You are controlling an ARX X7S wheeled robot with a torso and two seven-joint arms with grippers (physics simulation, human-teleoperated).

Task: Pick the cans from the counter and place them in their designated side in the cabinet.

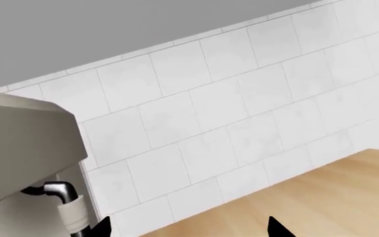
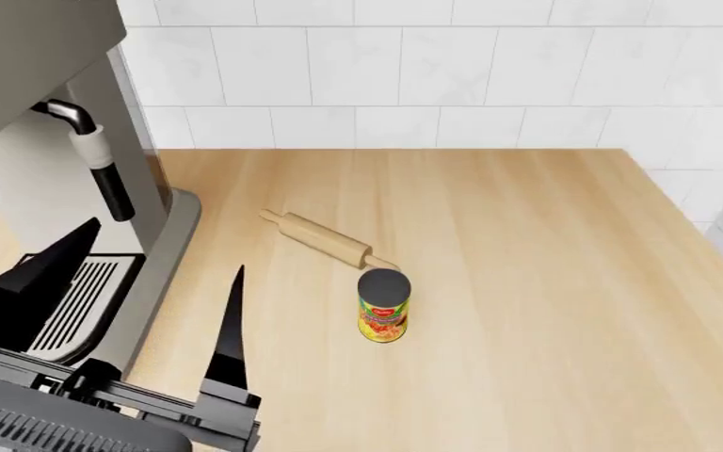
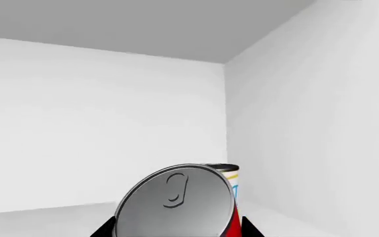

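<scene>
The yellow-green fruit-labelled can [image 2: 384, 306] stands upright on the wood-grain counter [image 2: 550, 282], beside one end of a wooden rolling pin [image 2: 324, 238]. My left gripper [image 2: 148, 301] is open and empty, to the left of that can; in the left wrist view its black tips frame bare counter and tiled wall, left gripper [image 1: 189, 229]. Only the right wrist view shows my right gripper [image 3: 176, 229]. It is shut on the red-labelled can [image 3: 176, 200], whose grey pull-tab lid faces the camera. That can sits inside the white cabinet [image 3: 97, 123], close to its side wall.
A grey coffee machine [image 2: 48, 141] with a steam wand [image 2: 98, 160] and drip grille fills the counter's left side, right beside my left gripper. White tiled wall [image 2: 462, 85] runs along the back and the right corner.
</scene>
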